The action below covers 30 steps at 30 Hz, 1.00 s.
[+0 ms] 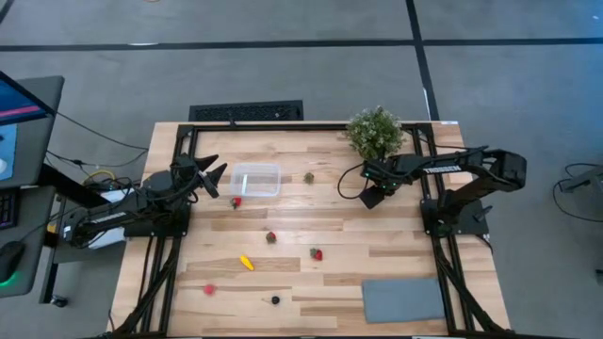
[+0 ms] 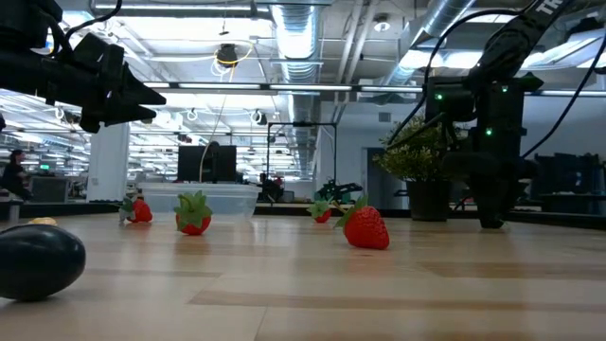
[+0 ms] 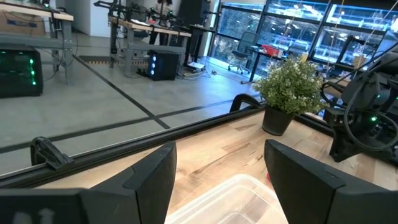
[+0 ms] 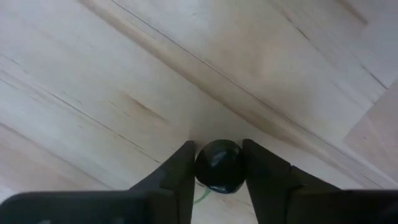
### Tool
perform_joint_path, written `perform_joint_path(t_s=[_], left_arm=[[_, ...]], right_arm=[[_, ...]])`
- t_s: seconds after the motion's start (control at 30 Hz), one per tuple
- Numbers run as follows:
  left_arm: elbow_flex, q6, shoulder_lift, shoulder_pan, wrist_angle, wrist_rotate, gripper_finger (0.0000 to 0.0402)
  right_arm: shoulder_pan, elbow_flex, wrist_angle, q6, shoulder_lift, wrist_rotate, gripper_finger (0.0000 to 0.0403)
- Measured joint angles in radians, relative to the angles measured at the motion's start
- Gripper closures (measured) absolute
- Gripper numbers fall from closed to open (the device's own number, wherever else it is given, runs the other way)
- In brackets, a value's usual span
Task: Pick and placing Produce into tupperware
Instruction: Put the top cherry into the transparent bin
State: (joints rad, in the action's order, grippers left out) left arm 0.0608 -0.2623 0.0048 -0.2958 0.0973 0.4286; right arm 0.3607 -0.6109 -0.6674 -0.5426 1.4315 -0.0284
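Wooden table (image 1: 377, 235), centre of high view. Grey mat (image 1: 403, 299), lower right. Potted plant (image 1: 375, 132), upper centre-right. Left gripper (image 1: 209, 175), left, fingers spread, empty, beside clear tupperware (image 1: 255, 180), upper centre. Right gripper (image 4: 219, 171), right of centre, clamped on dark berry (image 4: 219, 167). Strawberries (image 1: 317, 253), yellow piece (image 1: 246, 263) scattered lower centre.

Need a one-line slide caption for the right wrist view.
Right tool closed on a dark berry just above the bare wooden table.
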Motion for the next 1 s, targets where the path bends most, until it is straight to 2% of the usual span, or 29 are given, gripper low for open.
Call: perform_joint_path(t_s=[0.27, 0.47, 0.77, 1.0], left_arm=[[0.0, 0.0, 0.0, 0.0, 0.0, 0.0, 0.0166], [0.0, 0.0, 0.0, 0.0, 0.0, 0.0, 0.0166], [0.0, 0.0, 0.0, 0.0, 0.0, 0.0, 0.0166], [0.0, 0.0, 0.0, 0.0, 0.0, 0.0, 0.0166]], right_arm=[[0.0, 0.0, -0.001, -0.008, 0.0, 0.0, 0.0248], [0.0, 0.0, -0.005, -0.008, 0.0, 0.0, 0.0272], [0.0, 0.001, -0.007, -0.008, 0.0, 0.001, 0.0261], [0.0, 0.001, -0.007, -0.008, 0.0, 0.001, 0.0272]])
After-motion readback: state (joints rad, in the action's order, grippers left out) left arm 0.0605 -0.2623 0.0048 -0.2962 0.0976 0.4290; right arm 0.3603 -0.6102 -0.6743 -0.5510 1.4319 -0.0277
